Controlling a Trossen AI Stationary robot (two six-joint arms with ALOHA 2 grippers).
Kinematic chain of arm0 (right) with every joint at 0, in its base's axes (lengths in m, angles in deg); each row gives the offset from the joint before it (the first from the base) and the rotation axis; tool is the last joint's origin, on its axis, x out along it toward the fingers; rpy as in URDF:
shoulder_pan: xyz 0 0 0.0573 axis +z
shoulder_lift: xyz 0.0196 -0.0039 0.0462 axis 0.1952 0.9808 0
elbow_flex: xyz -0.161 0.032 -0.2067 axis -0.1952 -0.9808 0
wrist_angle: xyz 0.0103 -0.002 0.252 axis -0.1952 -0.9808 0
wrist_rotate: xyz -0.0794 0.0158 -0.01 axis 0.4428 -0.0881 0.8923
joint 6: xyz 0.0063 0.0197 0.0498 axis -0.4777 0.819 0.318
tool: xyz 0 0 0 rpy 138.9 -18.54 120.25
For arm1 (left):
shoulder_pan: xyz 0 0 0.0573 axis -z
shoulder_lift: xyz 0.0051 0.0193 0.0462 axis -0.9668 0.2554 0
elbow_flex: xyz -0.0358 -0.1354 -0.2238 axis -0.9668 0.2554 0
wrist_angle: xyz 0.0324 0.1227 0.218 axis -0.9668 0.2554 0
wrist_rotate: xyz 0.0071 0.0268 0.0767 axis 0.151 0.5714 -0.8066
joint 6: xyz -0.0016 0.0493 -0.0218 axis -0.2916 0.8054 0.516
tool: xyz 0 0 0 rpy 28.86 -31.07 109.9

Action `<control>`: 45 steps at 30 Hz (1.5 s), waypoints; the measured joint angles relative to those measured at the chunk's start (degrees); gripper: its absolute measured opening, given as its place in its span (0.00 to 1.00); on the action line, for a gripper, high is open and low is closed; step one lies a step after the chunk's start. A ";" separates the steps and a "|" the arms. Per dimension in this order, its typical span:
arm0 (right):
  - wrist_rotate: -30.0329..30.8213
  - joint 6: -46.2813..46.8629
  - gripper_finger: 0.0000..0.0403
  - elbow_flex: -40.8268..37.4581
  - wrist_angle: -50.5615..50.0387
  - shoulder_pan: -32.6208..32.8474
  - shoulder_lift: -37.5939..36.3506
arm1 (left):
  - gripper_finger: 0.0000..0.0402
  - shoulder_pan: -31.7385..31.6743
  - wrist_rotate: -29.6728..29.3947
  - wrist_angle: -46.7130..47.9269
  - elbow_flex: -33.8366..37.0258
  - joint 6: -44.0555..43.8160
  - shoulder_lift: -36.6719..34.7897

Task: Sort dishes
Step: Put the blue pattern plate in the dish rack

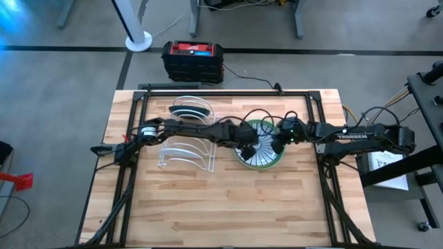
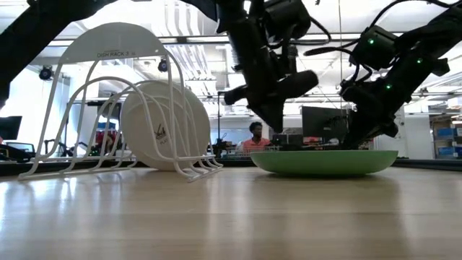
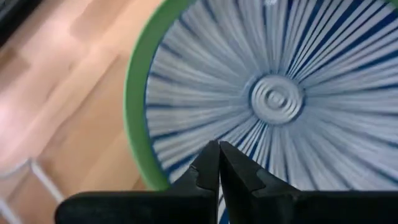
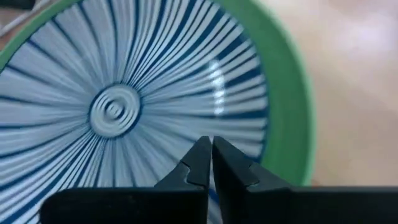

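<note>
Spanning the room's grey floor [image 1: 55,104], a wooden table [image 1: 228,200] bears stacked plates [image 1: 261,158].

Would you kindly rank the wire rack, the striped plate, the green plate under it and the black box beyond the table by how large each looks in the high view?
1. Wire rack
2. Black box, close to the rack in looks and likely lower down, so unsure
3. Green plate
4. Striped plate, slightly smaller, partly hidden by both arms

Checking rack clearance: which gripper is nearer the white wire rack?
Left. The left gripper hovers over the plate stack's rack-side edge; the right gripper is over its far side from the rack.
</note>
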 joint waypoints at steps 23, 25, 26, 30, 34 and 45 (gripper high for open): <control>-3.48 2.41 0.41 0.09 -3.42 0.04 -0.11 | 0.19 -1.88 0.11 7.33 1.06 -18.34 0.76; -3.46 2.81 0.41 0.09 -3.48 0.04 -0.11 | 0.21 -1.88 0.14 6.76 1.06 -18.34 0.76; -3.46 3.06 0.42 0.09 -3.48 0.04 -0.11 | 0.22 -1.90 0.15 6.28 1.06 -18.32 0.76; -3.46 3.29 0.41 0.09 -3.54 0.02 -0.24 | 0.25 -1.90 0.17 4.86 1.08 -18.03 0.76; -3.42 3.74 0.42 0.07 -3.91 0.02 -0.84 | 0.28 -1.90 0.21 4.30 1.08 -17.54 0.76; -3.18 3.88 0.42 0.02 -4.09 0.02 -1.14 | 0.30 -1.87 0.73 3.50 1.68 -17.43 0.76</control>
